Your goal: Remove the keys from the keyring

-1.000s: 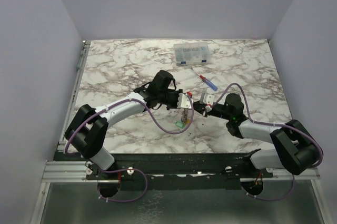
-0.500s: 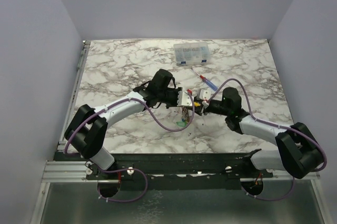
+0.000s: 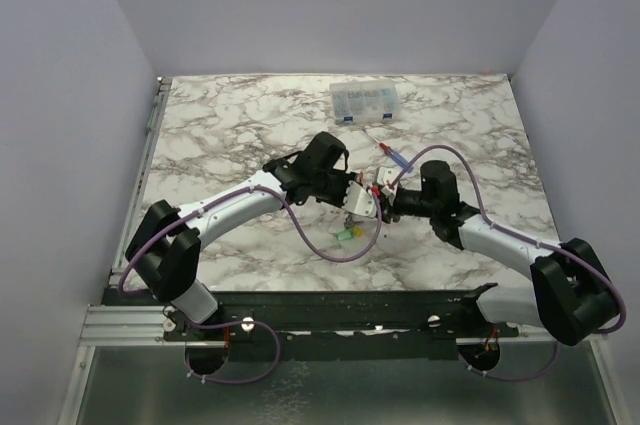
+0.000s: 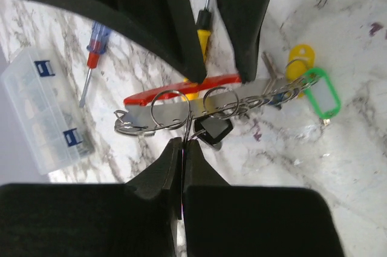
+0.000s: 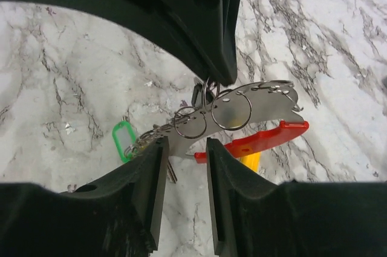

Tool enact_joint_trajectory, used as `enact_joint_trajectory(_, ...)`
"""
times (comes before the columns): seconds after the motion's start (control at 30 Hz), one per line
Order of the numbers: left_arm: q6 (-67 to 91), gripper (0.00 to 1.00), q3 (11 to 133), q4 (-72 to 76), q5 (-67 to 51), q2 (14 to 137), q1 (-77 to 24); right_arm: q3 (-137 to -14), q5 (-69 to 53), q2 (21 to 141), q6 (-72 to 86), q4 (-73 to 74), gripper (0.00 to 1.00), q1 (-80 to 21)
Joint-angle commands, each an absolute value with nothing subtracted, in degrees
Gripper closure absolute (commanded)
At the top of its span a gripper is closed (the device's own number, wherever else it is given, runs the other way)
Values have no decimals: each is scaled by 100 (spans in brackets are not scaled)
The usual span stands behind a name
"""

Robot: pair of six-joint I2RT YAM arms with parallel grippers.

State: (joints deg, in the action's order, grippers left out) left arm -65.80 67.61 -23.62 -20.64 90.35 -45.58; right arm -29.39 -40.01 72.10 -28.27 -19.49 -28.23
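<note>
From above, shows the left gripper (image 3: 362, 203) and the right gripper (image 3: 379, 192) tip to tip at the middle of the marble table (image 3: 220, 135); puts the keys (image 3: 347, 234), green and yellow tags showing, just near of the two tips and slightly left; sets a blue-and-red screwdriver (image 3: 392, 154) just far of the right gripper and a clear parts box (image 3: 366, 102) by the far edge. From the left wrist, finds the left gripper pressed flat shut, no gap, pinching one long edge of the keyring (image 4: 169, 94) among its small wire rings; cannot tell whether plate or ring sits between the pads; shows the silvery plate facing the lens, the red band along the opposite edge, the right gripper's two fingers standing apart astride that band; strings the keys off one end of the plate, a black head beside the left tips, yellow and green tags on a short chain; cannot tell whether those tags rest on the marble or hang; catches a yellow-handled screwdriver (image 4: 202, 34) through the right gripper's gap. From the right wrist, gives the right gripper a narrow gap, partly open, the plate's edge reaching between the fingers with no pad visibly pressed on it; shows the left gripper shut on the plate's other edge.
</note>
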Motion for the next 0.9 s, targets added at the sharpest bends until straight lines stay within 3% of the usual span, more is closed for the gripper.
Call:
enact_joint_trajectory(0.0, -7405, 100, 6913, -2803, -1292, 9176, -4991, -3236, -3884, 7307, -2633, -1916, 62, -2870)
enact_joint_trajectory(0.33, -7752, 100, 6726, -2521, -883, 9394, -5024, -3026, -4002, 7473, -1952, -3097, 67, -2808)
enact_joint_trajectory(0.63, -7608, 100, 6731, -2504, -2723, 9233, -4485, -2338, -4097, 7252, -2016, -3872, 67, -2431)
enact_joint_trajectory(0.87, -7559, 100, 7549, -3365, -3639, 9463, -4291, -2705, -4590, 6945, -1909, -2922, 62, -2041)
